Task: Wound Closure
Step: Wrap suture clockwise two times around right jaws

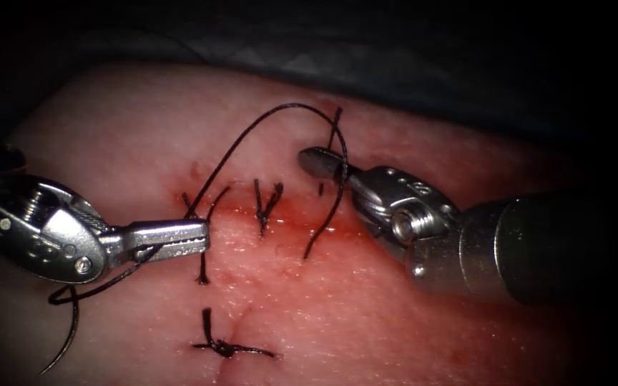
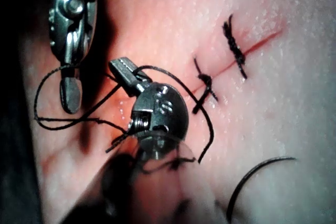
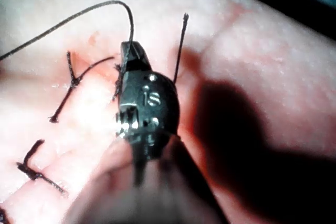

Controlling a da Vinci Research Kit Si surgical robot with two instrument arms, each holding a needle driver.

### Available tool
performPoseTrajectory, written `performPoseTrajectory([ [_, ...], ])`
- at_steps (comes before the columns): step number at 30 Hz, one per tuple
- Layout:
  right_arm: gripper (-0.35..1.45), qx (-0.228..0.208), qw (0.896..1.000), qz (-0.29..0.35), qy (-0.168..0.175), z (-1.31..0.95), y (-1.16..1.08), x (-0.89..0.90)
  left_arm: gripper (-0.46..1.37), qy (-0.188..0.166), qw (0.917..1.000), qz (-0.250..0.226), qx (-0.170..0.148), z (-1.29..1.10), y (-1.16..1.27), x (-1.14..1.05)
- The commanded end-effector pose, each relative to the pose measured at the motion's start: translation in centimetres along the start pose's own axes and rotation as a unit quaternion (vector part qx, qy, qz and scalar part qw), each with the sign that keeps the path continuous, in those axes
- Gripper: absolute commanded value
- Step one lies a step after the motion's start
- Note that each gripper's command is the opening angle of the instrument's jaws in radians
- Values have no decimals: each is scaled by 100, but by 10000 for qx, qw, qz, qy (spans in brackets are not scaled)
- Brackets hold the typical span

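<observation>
— Left tool [image 1: 180, 239]? Right tool [image 1: 316, 163]?
— Both pressed shut, only the left on thread [image 1: 252, 132], looped over the cut [image 1: 287, 211].
— Needle [image 1: 62, 343]?
— Free on tissue [image 1: 395, 322], far left. Stiff, slippery; probably best gripped mid-curve. Thread limp.

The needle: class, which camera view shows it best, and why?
The left wrist view: the needle lies free on the tissue, its dark curve plain against pale surface. The endoscope view shows a thin arc below the left gripper, easily confused with thread. The right wrist view doesn't help.
</observation>
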Motion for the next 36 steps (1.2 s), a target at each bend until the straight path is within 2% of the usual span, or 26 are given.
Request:
performPoseTrajectory([
  [1,-35,137,9999,-73,-48,2,-1,-1,-35,39,10000,-3,-17,3,1,0],
  [5,-35,444,9986,-275,-98,3,-4,-2,-35,114,9987,-477,-118,8,-1,0],
  [9,-35,776,9954,-557,-83,1,-4,-3,-35,152,9969,-752,-175,12,-6,-3],
  [12,-35,1067,9894,-979,-74,-3,-6,-5,-35,187,9952,-934,-213,15,-13,-9],
  [18,-35,1544,9783,-1381,99,-8,-10,-4,-35,206,9915,-1248,-311,18,-24,-21],
  [22,-35,1817,9711,-1516,304,-12,-15,-1,-35,226,9895,-1388,-334,21,-29,-27],
  [29,-35,2162,9592,-1772,425,-22,-28,4,-35,222,9872,-1533,-390,28,-31,-42],
  [33,-35,2380,9527,-1816,515,-30,-36,10,-35,154,9869,-1542,-450,36,-26,-53],
  [36,-35,2351,9521,-1861,602,-33,-40,14,-35,119,9865,-1572,-448,42,-18,-60],
])
